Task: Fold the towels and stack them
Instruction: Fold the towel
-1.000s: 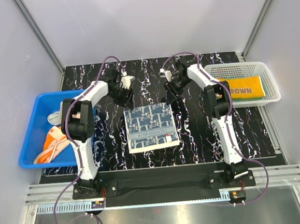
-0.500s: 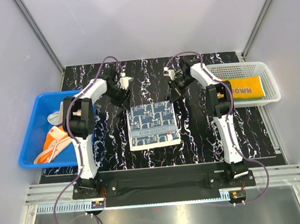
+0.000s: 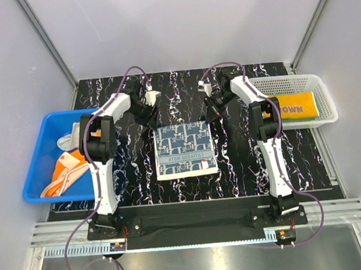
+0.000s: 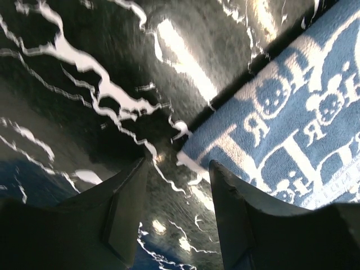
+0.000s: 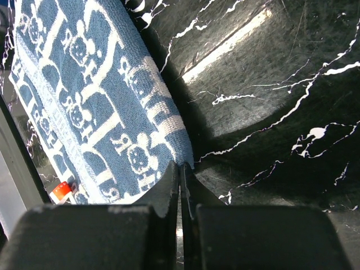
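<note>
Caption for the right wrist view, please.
Right hand closed at a corner of the blue-and-white towel on the black marbled table.

Right gripper [image 5: 180, 166] fingers pressed together, no gap between tips. Blue-and-white patterned towel [image 5: 95, 101] fills upper left and runs diagonally down. Its near corner sits right at the fingertips; can't tell if any cloth is pinched. Black marbled table [image 5: 270, 84] with white veins on the right. Small red-and-white object [image 5: 61, 191] at lower left by towel edge.
</note>
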Robot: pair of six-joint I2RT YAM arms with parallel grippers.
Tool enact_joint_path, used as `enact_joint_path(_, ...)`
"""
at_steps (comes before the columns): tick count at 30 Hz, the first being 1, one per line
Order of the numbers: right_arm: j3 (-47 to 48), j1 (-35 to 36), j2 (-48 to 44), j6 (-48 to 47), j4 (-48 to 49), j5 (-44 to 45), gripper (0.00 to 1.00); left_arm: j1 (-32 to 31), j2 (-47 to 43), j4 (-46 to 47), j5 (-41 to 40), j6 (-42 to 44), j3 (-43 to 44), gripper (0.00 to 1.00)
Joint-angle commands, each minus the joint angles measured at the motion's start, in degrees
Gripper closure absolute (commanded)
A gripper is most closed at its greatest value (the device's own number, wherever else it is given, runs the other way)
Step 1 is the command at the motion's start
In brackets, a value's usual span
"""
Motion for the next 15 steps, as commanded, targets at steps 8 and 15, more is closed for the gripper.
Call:
enact_joint_path(8,1.88,0.06,-1.30,-1.17,-0.57,-1.71,1.00,-0.73,3.69,-1.97,2.93,3.31,4.33,0.55)
enact_joint_path(15,2.76,0.06,-1.82,-0.99,-0.31,-1.62,1.00,-1.26,3.34,-4.87,4.86,4.37,4.24,0.55)
